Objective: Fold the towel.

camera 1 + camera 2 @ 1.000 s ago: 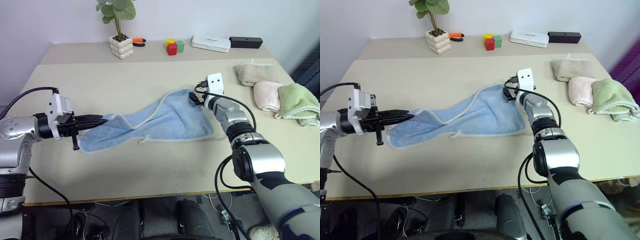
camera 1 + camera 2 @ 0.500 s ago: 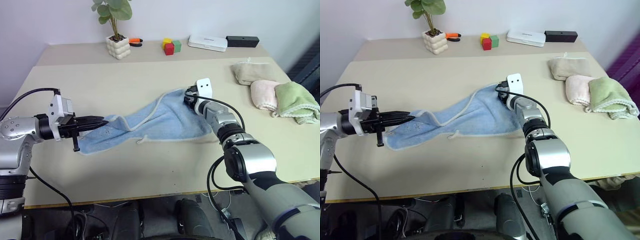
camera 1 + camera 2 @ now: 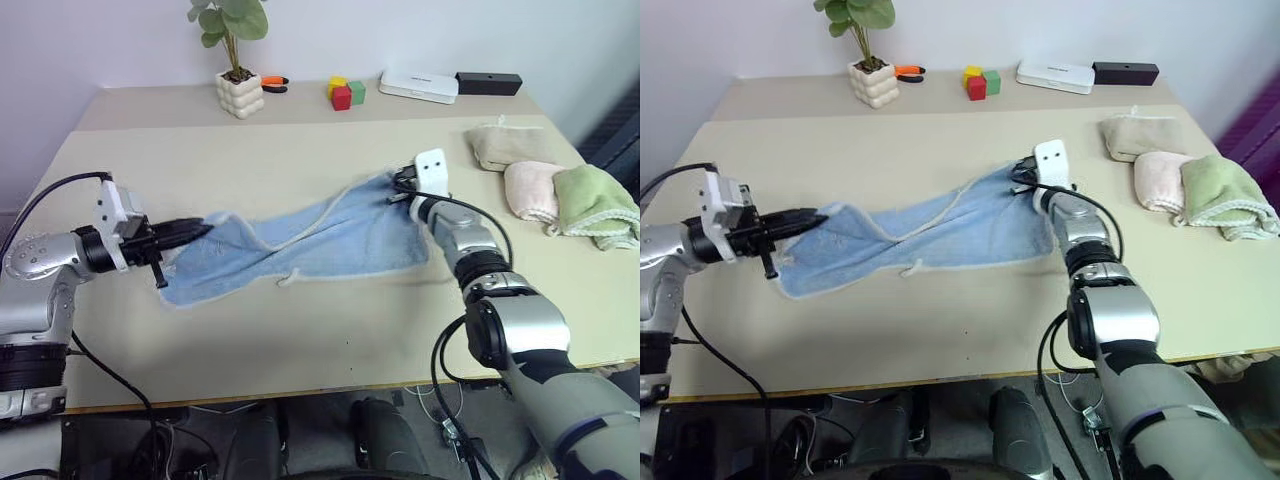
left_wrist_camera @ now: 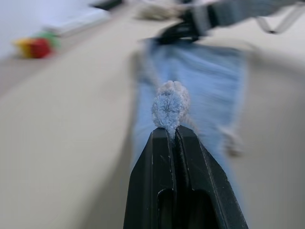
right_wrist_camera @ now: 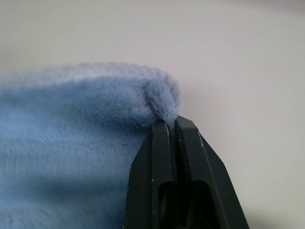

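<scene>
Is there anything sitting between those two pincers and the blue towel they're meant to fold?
Nothing visible does. The left pincer is shut on one corner of the towel and the right pincer is shut on the opposite corner, so both already hold the cloth stretched between them over the table.

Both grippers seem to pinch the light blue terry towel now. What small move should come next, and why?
Probably tug the right gripper's corner straight while the left keeps its hold. The left gripper and right gripper are each shut on a corner of the light blue terry towel, which lies twisted and wrinkled on the beige table.
</scene>
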Robot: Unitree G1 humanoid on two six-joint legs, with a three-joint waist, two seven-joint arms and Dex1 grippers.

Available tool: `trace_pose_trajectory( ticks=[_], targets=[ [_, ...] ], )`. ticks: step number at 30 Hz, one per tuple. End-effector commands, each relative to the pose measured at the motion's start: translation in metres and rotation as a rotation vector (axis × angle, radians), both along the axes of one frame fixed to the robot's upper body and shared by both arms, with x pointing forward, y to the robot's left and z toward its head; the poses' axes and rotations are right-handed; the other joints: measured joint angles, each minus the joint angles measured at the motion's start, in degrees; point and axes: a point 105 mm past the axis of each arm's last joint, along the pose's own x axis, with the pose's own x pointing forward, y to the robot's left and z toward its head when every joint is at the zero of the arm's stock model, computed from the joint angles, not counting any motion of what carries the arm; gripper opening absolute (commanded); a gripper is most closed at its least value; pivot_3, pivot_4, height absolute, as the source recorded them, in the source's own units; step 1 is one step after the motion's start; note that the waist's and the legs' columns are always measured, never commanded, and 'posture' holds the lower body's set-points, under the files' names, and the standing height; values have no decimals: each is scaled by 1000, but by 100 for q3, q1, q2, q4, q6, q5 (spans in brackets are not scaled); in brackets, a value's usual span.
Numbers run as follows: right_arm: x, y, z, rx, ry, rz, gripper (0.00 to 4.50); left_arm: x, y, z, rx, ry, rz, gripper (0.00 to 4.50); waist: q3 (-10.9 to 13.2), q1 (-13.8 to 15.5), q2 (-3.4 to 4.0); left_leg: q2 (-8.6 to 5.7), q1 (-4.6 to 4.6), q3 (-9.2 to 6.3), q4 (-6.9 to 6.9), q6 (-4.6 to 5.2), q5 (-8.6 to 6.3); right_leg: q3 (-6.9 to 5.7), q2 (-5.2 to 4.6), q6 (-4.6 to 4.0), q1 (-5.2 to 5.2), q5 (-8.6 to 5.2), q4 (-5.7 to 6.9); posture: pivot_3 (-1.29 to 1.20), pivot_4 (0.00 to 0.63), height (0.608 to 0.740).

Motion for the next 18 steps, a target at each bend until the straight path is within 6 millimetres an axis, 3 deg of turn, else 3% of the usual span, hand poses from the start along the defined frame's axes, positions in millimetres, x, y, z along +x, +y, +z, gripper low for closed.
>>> trace_pose_trajectory(
  ticks=[1, 6, 9, 11, 15, 18],
  targets=[
    [-8, -5, 32, 45, -112, 71, 42, 6, 15, 16, -39, -79, 82, 0, 0, -11, 0, 2, 1, 0, -2, 0, 0, 0, 2, 0, -1, 0, 0, 0, 150, 735],
    [-51, 2, 18, -65, -46, 263, 42, 4, 9, 9, -49, -56, 48, 0, 0, 19, 0, 5, -1, 1, -2, -1, 0, 0, 3, 2, -2, -2, 0, 0, 150, 735],
    [-94, 11, 20, -122, 1, 413, 42, 6, 7, 8, -48, -54, 34, 0, 0, 40, 1, 4, -4, 2, 4, 0, 0, 0, 1, 2, -3, -2, 2, 0, 150, 735],
    [-108, 13, 22, -161, 7, 445, 42, 7, 6, 8, -38, -59, 32, 0, 0, 43, 0, 3, -3, 2, 6, 0, 0, 0, 0, 3, -3, -2, 3, 0, 150, 735],
    [-151, 9, 3, -234, 119, 546, 42, 9, 4, 7, -42, -50, 14, 0, -7, 63, -12, 4, 3, -5, 4, 0, -1, -3, 3, 1, 3, -2, 1, 0, 150, 735],
    [-163, 11, -7, -298, 149, 565, 42, 10, 0, 7, -42, -45, -3, 0, -7, 128, -12, 3, 2, -4, 4, 1, -1, -3, 3, 1, 3, -2, -4, 0, 150, 735]
  ],
)
